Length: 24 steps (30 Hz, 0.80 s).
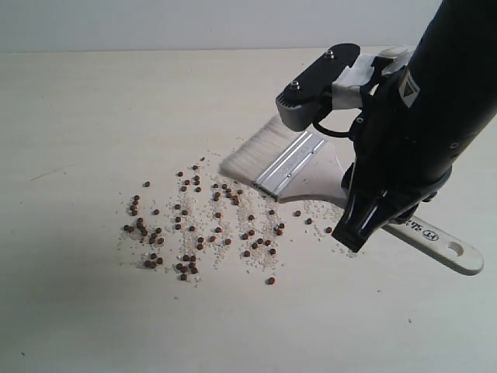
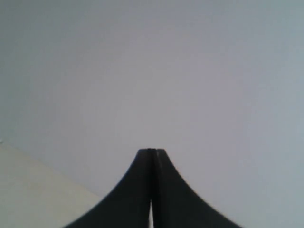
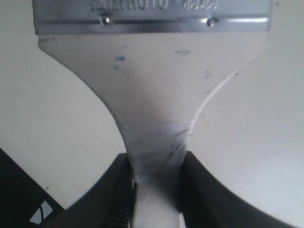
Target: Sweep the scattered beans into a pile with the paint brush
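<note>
Pale table (image 1: 78,326). Right arm (image 1: 435,116) comes in from the upper right. Right gripper (image 3: 156,171) is clamped on the narrow neck of the paint brush (image 1: 291,165) handle, jaws part-closed around it. Brush is held up in the air, with its bristles (image 1: 248,155) clear of the table over the far right edge of the spread. Beans (image 1: 194,225) lie scattered loose among whitish crumbs (image 1: 233,233), no pile yet. Left gripper (image 2: 152,159) is pinched fully closed, holds nothing, faces a blank wall off the work. Step, as I judge it: sweep barely begun. Next move needs the bristles pressed flat and dragged through the spread toward one spot, likely several passes from different sides.
</note>
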Tool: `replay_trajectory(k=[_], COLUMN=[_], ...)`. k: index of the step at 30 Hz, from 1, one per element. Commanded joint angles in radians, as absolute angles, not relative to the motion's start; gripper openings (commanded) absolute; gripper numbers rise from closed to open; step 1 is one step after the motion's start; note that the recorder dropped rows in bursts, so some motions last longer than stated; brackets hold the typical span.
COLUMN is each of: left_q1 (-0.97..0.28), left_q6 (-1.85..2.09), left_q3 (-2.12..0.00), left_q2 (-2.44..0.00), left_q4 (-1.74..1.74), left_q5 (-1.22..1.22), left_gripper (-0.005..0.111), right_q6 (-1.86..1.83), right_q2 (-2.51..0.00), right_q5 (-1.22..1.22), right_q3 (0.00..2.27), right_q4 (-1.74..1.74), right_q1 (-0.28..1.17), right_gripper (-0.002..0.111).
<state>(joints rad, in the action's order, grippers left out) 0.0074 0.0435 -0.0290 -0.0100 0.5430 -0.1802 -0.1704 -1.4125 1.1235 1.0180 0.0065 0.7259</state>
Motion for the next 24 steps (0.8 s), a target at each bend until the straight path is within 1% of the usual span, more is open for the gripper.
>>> replay_trajectory(k=[1,4,6,8,11,13,17,20,24], left_q1=[0.011,0.011,0.011,0.011,0.011,0.011,0.002,-0.051,-0.189], left_q6=[-0.164,-0.187,-0.178,-0.145,-0.045,0.068,0.341,0.544,0.822], left_q3=[-0.142,-0.249,-0.338,-0.433,-0.578,-0.670,-0.807,-0.841,-0.841], left_q2=[-0.115,-0.266,-0.368,-0.470,-0.624,-0.742,-0.913,-1.018,-1.134], left_q4=[0.228,0.090,0.014,-0.076,-0.184,-0.189,-0.087,-0.007,0.110], left_q5=[-0.228,-0.208,-0.142,-0.017,0.236,0.380,0.581,0.653,0.665], left_gripper=[0.000,0.000,0.000,0.000,0.000,0.000,0.000,0.000,0.000], right_q6=[-0.171,-0.166,-0.166,-0.166,-0.166,-0.166,-0.175,-0.175,-0.175], right_q2=[-1.413,-1.413,-1.413,-1.413,-1.413,-1.413,-1.413,-1.422,-1.471], right_q5=[1.119,1.119,1.121,1.124,1.126,1.126,1.120,1.111,1.117], right_q3=[1.035,1.035,1.035,1.035,1.035,1.035,1.035,1.035,1.035], right_q4=[0.000,0.000,0.000,0.000,0.000,0.000,-0.005,0.000,0.000], right_q1=[0.721,0.721,0.721,0.721,0.721,0.721,0.721,0.721,0.721], right_gripper=[0.000,0.000,0.000,0.000,0.000,0.000,0.000,0.000,0.000])
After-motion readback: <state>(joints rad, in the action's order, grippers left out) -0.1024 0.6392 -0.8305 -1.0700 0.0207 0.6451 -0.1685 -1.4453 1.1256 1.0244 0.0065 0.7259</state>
